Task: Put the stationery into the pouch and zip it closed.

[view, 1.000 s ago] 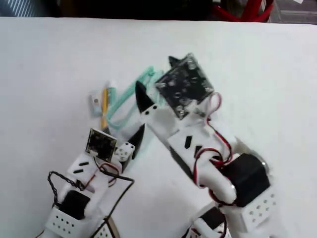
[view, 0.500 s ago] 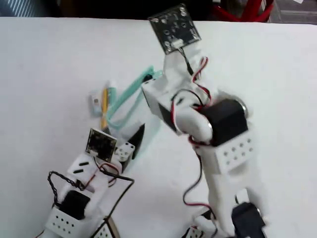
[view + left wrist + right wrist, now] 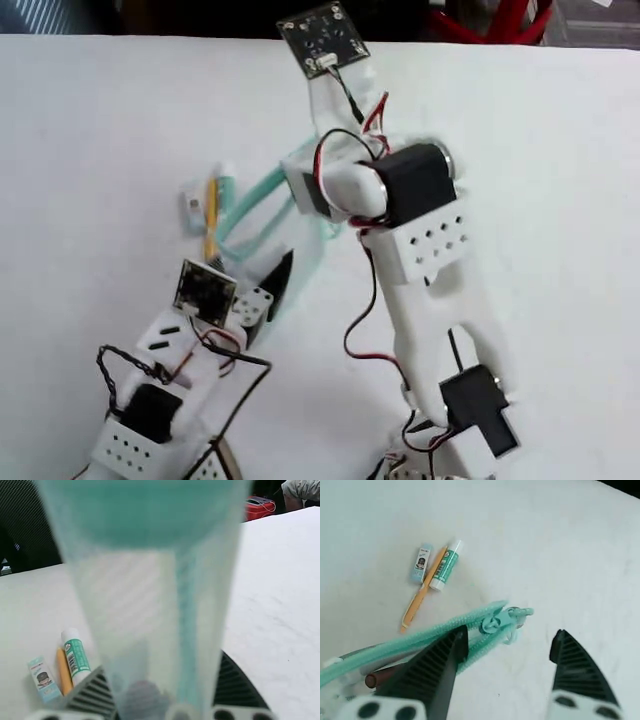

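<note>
- High view: on the white table point(image 3: 100, 120) a small blue eraser point(image 3: 193, 211), a yellow pencil point(image 3: 211, 218) and a green-and-white glue stick point(image 3: 226, 183) lie side by side; all three are outside the pouch point(image 3: 262, 228), just beside it
- The right arm point(image 3: 420, 235) stretches across the pouch's far end and hides it from above; the left gripper point(image 3: 277, 280) sits at the near end; in the left wrist view the pouch covers it, so whether it is clamped cannot be told
- The right gripper point(image 3: 512, 630) hangs over the zipper pull point(image 3: 492, 624); its jaws are spread wide and hold nothing
- The pouch is clear plastic with a teal zipper; the two zipper edges gape apart; a dark red tip point(image 3: 370, 681) shows under one edge
</note>
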